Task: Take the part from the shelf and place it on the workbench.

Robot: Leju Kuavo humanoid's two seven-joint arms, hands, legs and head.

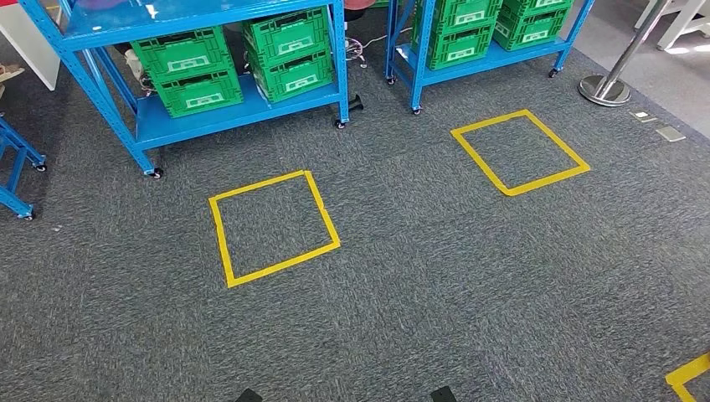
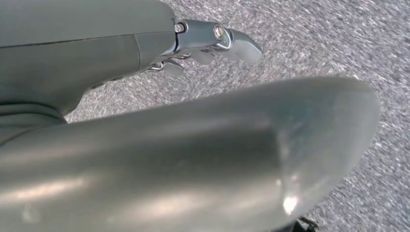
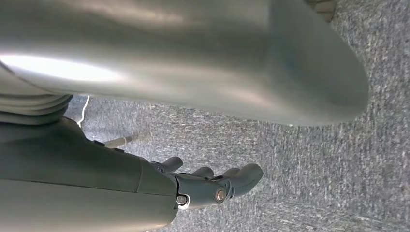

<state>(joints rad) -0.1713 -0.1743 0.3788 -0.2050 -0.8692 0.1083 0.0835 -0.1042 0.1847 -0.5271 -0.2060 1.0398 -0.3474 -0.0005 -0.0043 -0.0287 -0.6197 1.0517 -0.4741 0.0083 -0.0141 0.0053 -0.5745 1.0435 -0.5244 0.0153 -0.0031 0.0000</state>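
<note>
Our left hand [image 2: 203,48] hangs over grey carpet [image 2: 314,43], thick thumb [image 2: 217,159] filling most of the left wrist view. Fingers [image 2: 232,41] are loosely curled, spread from the thumb, holding nothing. Our right hand [image 3: 203,186] is the same: thumb [image 3: 232,63] well apart from the dark fingers [image 3: 241,176], nothing held, carpet below it.

Outward, in the head view: we see two yellow tape squares on the carpet, a near one [image 1: 274,227] left of centre and a far one [image 1: 520,152] to the right. A corner of a third tape mark [image 1: 690,375] sits at the lower right edge.

Behind the near square we have a blue shelf rack [image 1: 234,109] on castors, its low shelf carrying two stacks of green crates [image 1: 199,71]. A second blue rack [image 1: 486,59] stands behind the far square, also with green crates [image 1: 469,33]. Loose cables [image 1: 362,46] lie between the racks.

We can't tell where the part is; crate contents can't be made out from here.

Right of the second rack: a chrome stanchion base [image 1: 604,90] and small floor plates [image 1: 670,132]. Another blue frame [image 1: 17,163] clips the left edge.
</note>
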